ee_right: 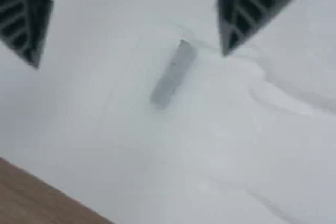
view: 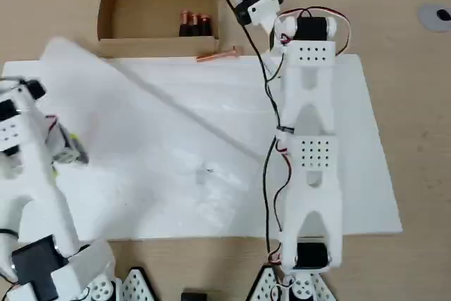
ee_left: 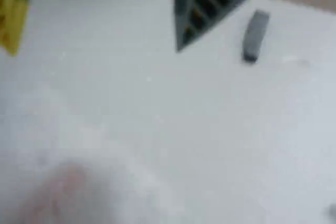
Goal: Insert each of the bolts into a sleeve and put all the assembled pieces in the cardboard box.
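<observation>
High cam overhead, looks down on surface (view: 409, 103); wrist cams close above white sheet (view: 176, 174), facing down; sheet shared

The wooden table (view: 412, 89) bears a white sheet (view: 176, 181), cardboard box (view: 104, 15) and bolt (view: 218, 54).

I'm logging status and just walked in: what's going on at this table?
A few assembled pieces already lie in the cardboard box, and one copper bolt lies loose just outside it. The right tool hangs open over a grey sleeve on the white sheet. The left tool is open too, holding nothing, with a grey piece lying near it.
</observation>
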Robot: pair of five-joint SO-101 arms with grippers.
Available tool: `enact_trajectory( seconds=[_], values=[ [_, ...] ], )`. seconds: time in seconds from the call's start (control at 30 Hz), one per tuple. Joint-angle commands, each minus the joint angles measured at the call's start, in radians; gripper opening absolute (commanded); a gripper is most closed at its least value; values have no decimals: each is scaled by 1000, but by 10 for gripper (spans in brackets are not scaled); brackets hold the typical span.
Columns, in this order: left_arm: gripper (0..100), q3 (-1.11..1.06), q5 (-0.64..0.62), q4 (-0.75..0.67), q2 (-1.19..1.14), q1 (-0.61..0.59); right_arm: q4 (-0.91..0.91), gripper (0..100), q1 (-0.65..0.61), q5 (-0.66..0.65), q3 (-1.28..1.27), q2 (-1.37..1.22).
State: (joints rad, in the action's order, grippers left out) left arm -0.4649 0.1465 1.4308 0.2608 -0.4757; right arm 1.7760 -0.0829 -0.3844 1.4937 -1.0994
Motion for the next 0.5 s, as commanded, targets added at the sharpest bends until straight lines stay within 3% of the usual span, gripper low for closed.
enact_trajectory(
  seconds=[0.0, 0.17, 0.47],
  values=[
    [214, -5, -9, -150, 10, 189, 14, 260, -13, 2, -4, 97],
    [215, 61, -18, -199, 8, 442, 14, 260, -10, 2, -4, 97],
    [215, 8, -28, -512, -139, 450, 14, 260, -12, -3, 1, 105]
  ],
)
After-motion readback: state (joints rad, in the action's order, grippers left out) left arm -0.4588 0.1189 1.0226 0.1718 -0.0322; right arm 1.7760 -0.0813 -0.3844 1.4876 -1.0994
